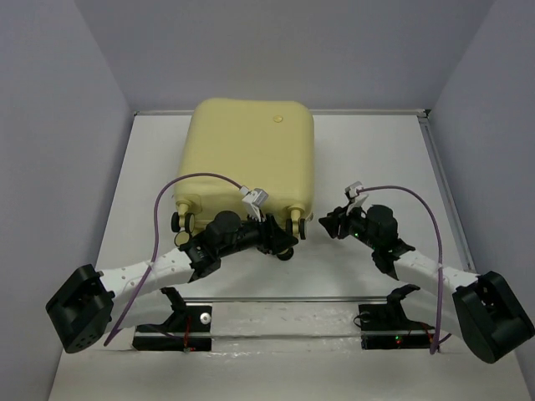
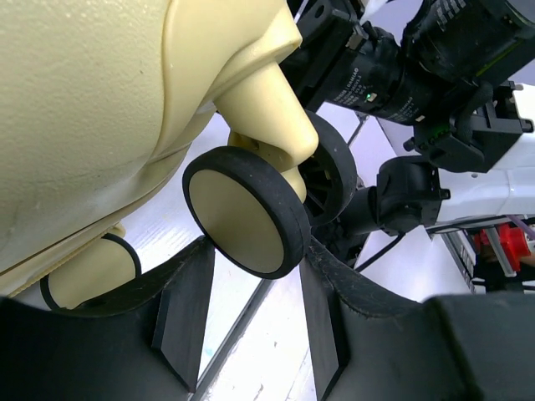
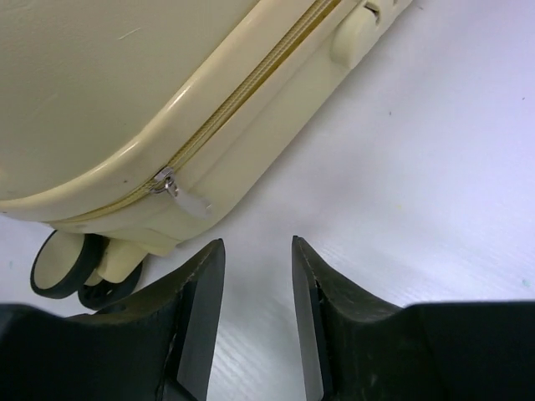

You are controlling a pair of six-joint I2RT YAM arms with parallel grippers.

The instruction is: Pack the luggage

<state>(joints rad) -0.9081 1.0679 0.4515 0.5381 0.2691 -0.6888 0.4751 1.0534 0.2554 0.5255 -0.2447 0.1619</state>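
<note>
The luggage is a pale yellow hard-shell suitcase lying flat and zipped shut at the back middle of the table, wheels toward me. My left gripper is at its near right corner. In the left wrist view its jaws are part shut, with a black-and-cream caster wheel gripped between the fingertips. My right gripper is just right of that corner, open and empty over the bare table. The zip pull hangs just ahead and left of its tips.
The suitcase shell and zip line fill the right wrist view's upper left. More caster wheels stand at the near left corner. The white table is walled by grey panels. The right arm shows close behind the wheel.
</note>
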